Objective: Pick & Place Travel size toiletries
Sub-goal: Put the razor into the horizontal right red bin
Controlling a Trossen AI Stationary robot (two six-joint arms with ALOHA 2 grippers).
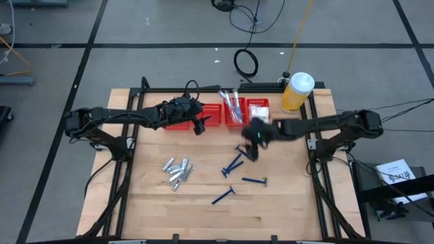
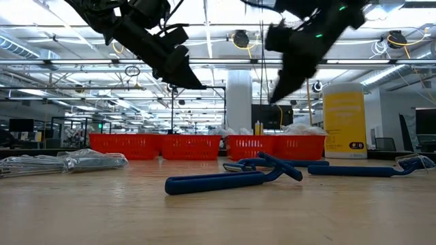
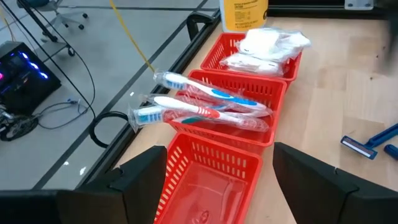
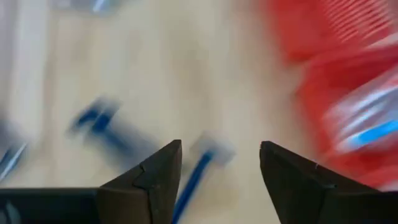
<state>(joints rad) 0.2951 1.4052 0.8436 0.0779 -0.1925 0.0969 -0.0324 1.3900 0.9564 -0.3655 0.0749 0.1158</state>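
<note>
Several short silvery tubes (image 1: 176,171) lie in a heap on the table's left half. Several dark-blue handled sticks (image 1: 232,163), (image 1: 255,180), (image 1: 222,196) lie flat mid-table, also seen in the low view (image 2: 225,180). White-teal sticks in clear wrap (image 3: 205,106) lie across the middle red basket's rim. White packets (image 3: 267,46) fill the basket beyond it. My left gripper (image 3: 217,155) hangs open above an empty red basket (image 3: 205,180). My right gripper (image 4: 221,149) is open and raised above a blue stick (image 4: 193,177), holding nothing.
A row of red mesh baskets (image 1: 203,115) stands along the table's far edge. A big yellow white-capped bottle (image 1: 296,91) stands at the far right corner. Bare wood lies along the near edge and the right side. Cables lie on the floor beyond the table.
</note>
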